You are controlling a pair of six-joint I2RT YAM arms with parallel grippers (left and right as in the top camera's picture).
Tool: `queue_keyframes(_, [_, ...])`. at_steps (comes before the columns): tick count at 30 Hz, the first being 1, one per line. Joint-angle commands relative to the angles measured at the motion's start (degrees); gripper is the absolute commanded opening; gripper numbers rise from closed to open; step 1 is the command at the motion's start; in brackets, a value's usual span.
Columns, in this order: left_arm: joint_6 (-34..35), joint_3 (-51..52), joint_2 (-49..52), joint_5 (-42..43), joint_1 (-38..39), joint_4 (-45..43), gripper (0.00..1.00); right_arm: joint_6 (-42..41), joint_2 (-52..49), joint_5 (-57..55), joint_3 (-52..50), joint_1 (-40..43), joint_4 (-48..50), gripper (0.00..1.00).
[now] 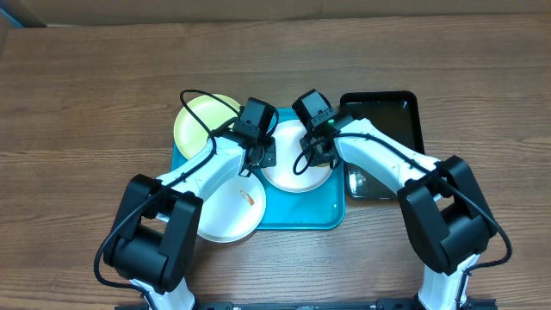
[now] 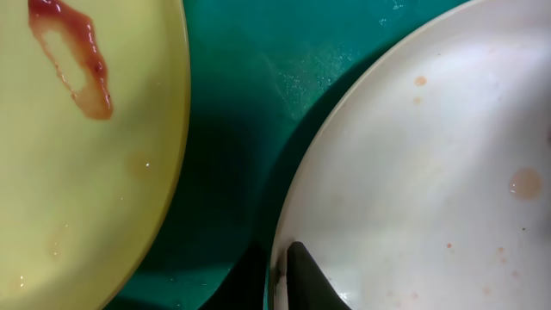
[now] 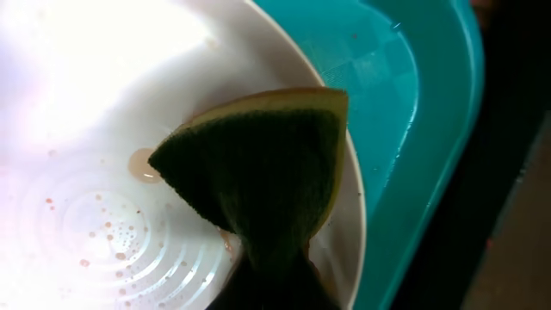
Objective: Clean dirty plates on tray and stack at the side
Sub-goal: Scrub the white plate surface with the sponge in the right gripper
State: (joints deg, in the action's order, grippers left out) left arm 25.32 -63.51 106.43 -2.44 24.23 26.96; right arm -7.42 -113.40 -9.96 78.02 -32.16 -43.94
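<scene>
At the tray's (image 1: 331, 215) far left corner: lime-green plate (image 1: 200, 120), overlapping the turquoise rim and reaching out over the wooden table (image 1: 86, 77). Shows, in the left wrist view, a looped red-orange smear (image 2: 82, 65) close to its edge.

At the tray's near left corner: near white plate (image 1: 222, 215), hanging over the rim onto the table, marked with a short orange-brown smear (image 1: 250, 196) on the side toward the tray's middle.

Near the tray's middle, between those two plates: left gripper (image 1: 263, 155), closed on the left rim of the middle white plate (image 1: 297, 172). One black finger (image 2: 308, 280) on the plate's inner face, the other hidden past the rim.

On the tray's right half: the middle white plate lying flat, dotted with faint orange specks and one pale round drop (image 2: 525, 182), with a strip of bare tray between it and the lime-green plate.

Toward the tray's right edge, over the right side of that plate: right gripper (image 1: 318, 153), clamped shut on a sponge (image 3: 258, 172) with a dark green scouring face and a yellow back. Sponge spread over the plate's inner face near the rim; actual contact hard to judge.

Just beside the tray's right edge: glossy black basin (image 1: 392, 120), resting on the table.
</scene>
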Motion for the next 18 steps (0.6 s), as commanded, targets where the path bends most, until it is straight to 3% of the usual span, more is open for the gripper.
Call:
queue_keyframes(1, [-0.02,-0.42,0.92,-0.5,-0.55,-0.22,0.12,0.31,4.66,-2.27,2.4,-1.31,0.04,0.04])
queue_keyframes(7, [-0.02,-0.42,0.92,-0.5,-0.55,-0.2,0.11,0.94,5.7,-9.25,2.29,-3.52,-1.01,0.04])
queue_keyframes(18, [-0.02,-0.42,0.92,-0.48,-0.55,-0.2,0.11,1.95,3.39,-12.28,0.87,-3.78,1.73,0.04])
